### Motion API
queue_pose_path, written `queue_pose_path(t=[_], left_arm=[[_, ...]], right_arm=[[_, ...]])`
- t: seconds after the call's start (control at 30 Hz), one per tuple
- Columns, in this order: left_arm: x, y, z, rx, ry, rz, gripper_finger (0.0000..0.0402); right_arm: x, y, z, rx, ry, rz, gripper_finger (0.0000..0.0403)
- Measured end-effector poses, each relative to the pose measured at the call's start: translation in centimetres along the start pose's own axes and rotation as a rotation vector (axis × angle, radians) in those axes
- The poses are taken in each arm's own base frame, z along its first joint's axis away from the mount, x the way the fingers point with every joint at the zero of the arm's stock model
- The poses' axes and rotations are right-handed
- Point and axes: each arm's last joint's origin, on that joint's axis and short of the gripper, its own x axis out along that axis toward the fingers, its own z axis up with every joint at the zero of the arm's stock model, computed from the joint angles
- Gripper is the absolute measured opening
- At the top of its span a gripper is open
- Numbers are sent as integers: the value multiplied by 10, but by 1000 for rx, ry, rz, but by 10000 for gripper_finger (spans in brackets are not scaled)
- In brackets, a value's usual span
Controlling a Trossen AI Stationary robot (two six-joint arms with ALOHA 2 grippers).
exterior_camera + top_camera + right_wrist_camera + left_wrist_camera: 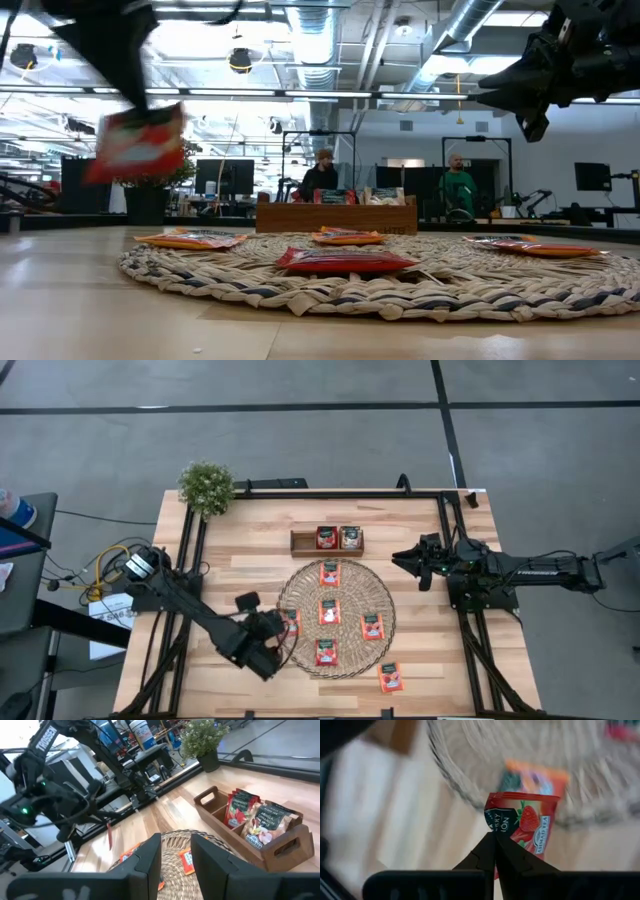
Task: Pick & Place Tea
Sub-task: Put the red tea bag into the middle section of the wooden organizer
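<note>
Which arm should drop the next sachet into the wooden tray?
Left. Its claw is shut on a red sachet, lifted clear of the woven mat. The right claw sits closer to the tray but holds nothing.

A: What do the 2 arms look like from above?
B: Both are dark, nearly black, built of jointed segments. The right arm [530, 570] carries pale lettering along its long link.
A: And the left arm [190, 605]?
B: Same dark finish, with a round silver-grey part at its base and yellow and white cables beside it.
A: Fingers?
B: Flat, matte black, tapering; in the right wrist view, 2 broad dark fingers [145, 862]. A green light glows on the left arm.
</note>
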Motion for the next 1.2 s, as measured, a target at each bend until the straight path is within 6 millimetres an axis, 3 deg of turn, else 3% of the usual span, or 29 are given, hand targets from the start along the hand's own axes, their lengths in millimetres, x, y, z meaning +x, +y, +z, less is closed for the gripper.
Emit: queue_pose_path(t=[0.23, 0.63, 0.93, 1.2], left_arm=[[6, 33, 55, 73, -134, 116, 0], [48, 101, 146, 225, -338, 238, 0], [75, 147, 170, 313, -331, 272, 0], [112, 153, 182, 382, -306, 300, 0]], right_arm=[[0, 0, 0, 0, -4, 3, 98], [0, 0, 0, 0, -5, 2, 98], [0, 0, 1, 7, -6, -1, 98], [0, 0, 0, 7, -6, -2, 98]])
